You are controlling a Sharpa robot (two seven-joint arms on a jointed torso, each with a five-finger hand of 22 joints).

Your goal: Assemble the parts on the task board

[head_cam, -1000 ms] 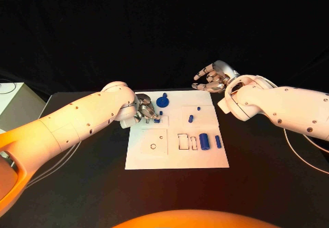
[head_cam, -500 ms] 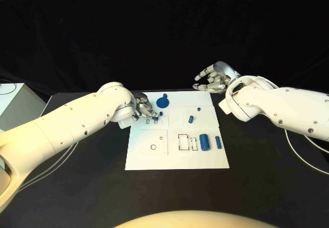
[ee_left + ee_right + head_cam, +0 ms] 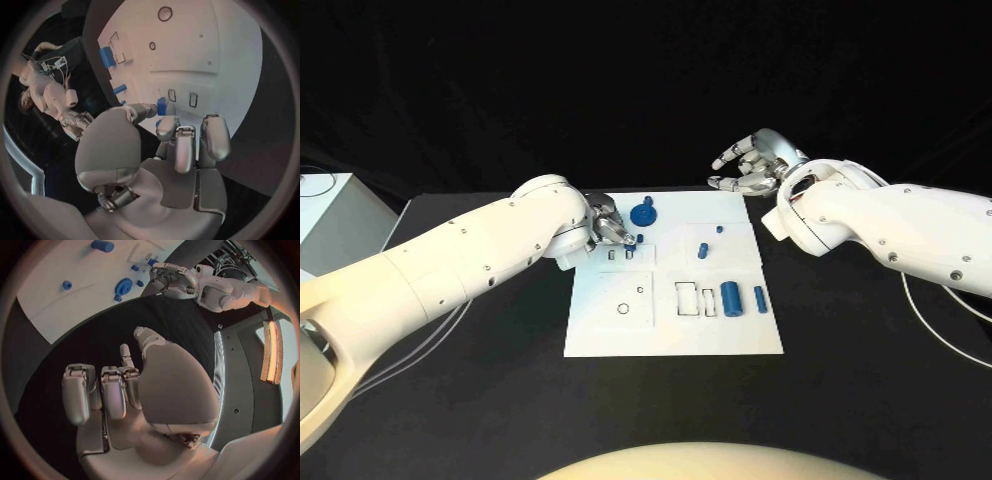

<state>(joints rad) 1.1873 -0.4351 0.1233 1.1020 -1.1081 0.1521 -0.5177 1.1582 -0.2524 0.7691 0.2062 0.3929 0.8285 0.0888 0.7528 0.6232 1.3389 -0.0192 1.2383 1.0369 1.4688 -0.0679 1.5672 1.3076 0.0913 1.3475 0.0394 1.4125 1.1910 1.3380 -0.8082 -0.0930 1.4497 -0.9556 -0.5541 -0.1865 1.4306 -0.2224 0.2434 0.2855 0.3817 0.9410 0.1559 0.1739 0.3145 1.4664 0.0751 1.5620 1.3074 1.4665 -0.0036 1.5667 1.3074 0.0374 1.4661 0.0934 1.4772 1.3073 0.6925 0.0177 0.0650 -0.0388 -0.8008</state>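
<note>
Left hand [image 3: 609, 232] over the board's [image 3: 672, 330] far-left corner, fingers pinching a small blue part [image 3: 162, 106] — shifted slightly right since a second ago. Right hand [image 3: 751, 163] unmoved beyond the far-right corner, fingers curled on nothing. Blue gear [image 3: 642, 213] just beside the left hand.

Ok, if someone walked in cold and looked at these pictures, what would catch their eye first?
Probably the white task board in the middle of the black table, dotted with small blue parts, the round blue gear-like piece near its far edge standing out. Next, the left hand sits low over the board's far left corner, while the right hand hangs beyond the far right corner, holding nothing.
</note>
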